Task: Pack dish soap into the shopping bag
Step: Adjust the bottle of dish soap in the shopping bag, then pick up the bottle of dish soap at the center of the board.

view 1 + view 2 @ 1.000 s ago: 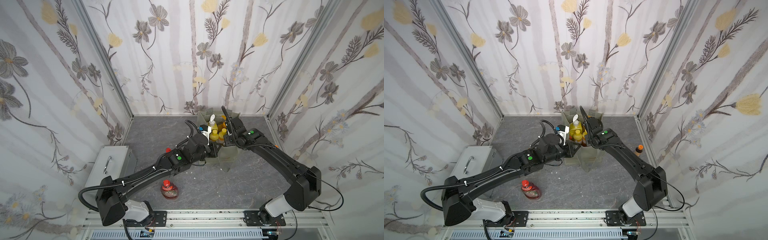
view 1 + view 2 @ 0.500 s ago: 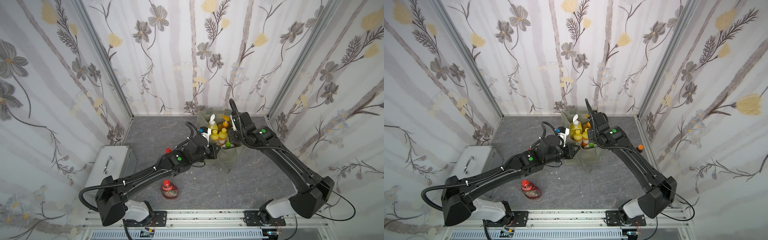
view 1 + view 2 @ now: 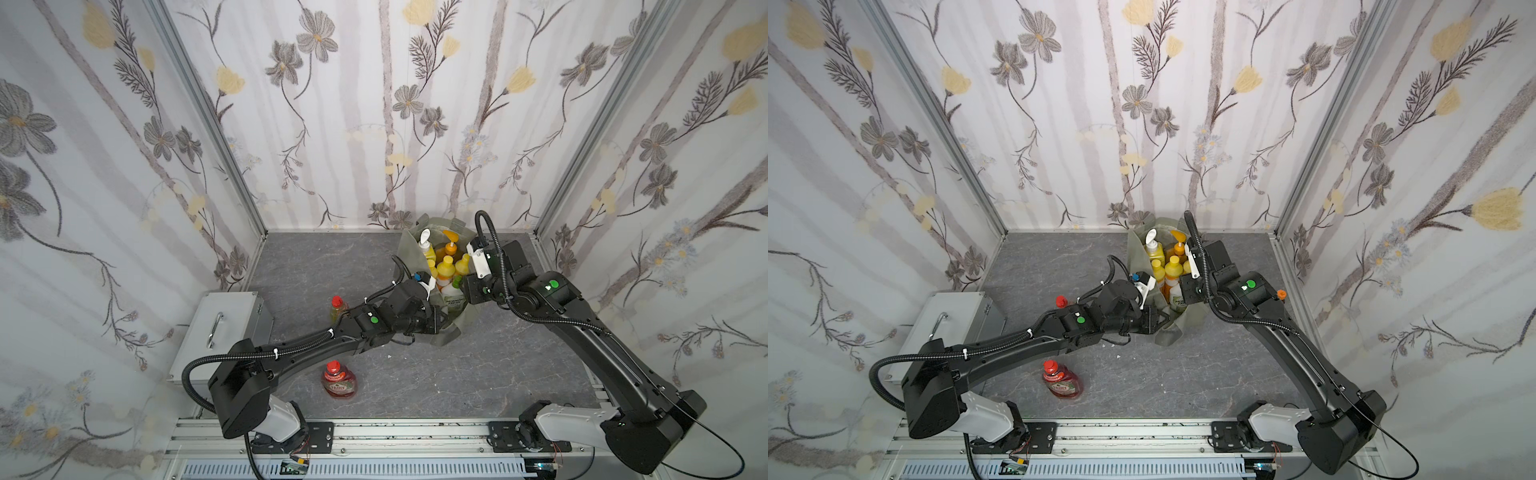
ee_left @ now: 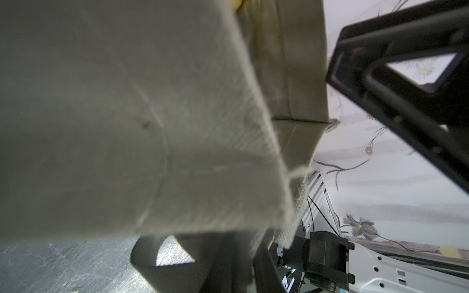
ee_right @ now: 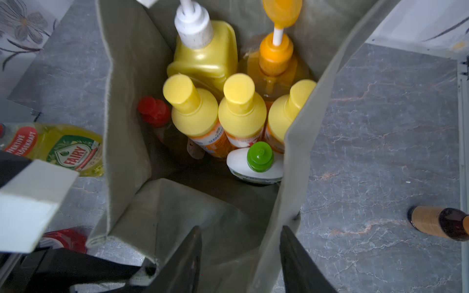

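The right gripper (image 5: pixel 239 229) hangs over the mouth of the shopping bag (image 5: pixel 127 132) with its jaws standing apart, and one fabric wall of the bag lies in the gap. The left gripper (image 3: pixel 1163 323) is against the bag's near wall from outside. Fabric fills its wrist view, so whether it pinches the cloth cannot be told. The grey-green bag stands open at the back of the surface (image 3: pixel 415 386), close to the rear wall. Inside stand a yellow pump bottle (image 5: pixel 205 55) with a white pump, an orange pump bottle (image 5: pixel 275 66), three yellow-capped bottles (image 5: pixel 241 109) with orange labels, a red-capped bottle (image 5: pixel 154 111) that is mostly hidden, and a white green-capped bottle (image 5: pixel 258 162). A yellow-green bottle (image 3: pixel 338 308) with a red cap stands just outside the bag. A red bottle (image 3: pixel 338 382) sits nearer the front. A grey metal box (image 3: pixel 224 324) sits to the robot's left. A small brown bottle (image 5: pixel 439 223) stands well apart on the right.
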Motion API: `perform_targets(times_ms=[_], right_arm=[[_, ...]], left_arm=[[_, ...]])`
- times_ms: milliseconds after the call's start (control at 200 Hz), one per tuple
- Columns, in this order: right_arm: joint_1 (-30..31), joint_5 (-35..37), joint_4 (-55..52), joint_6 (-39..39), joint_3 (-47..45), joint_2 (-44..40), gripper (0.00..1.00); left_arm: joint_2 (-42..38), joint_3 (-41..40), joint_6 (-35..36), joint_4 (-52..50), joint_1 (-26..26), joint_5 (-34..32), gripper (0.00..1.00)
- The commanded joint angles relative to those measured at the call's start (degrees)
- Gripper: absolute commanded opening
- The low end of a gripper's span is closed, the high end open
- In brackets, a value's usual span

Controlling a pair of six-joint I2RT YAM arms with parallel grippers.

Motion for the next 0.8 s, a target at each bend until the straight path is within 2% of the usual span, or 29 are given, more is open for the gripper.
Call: perform_targets(times_ms=[0,170,365,555,794], right_arm=[[0.0,1.8,0.0,1.4,-2.6,-0.4,0.48],[-0.1,4.2,-0.5,1.6,-6.0,-1.3,0.47],[-0.1,1.1,-0.3,1.2,-1.4,-4.5,0.43],[-0.7,1.1,0.8,0.4,0.4,-5.5,0.42],[-2.9,-0.3,0.9,1.2,-3.0,-4.2,0.47]], left_arm=[[1.2,0.7,1.1,-2.1,-0.4,3.2,0.17],[-0.3,0.6,2.1,-3.1,-0.5,0.8,0.20],[-5.3,1.2,5.0,-7.8,-0.2,-4.6,0.22],[-8.6,1.2,5.6,-9.4,0.9,-5.9,0.17],[-8.2,4.2,6.5,-11.3,1.1,-5.9,0.15]])
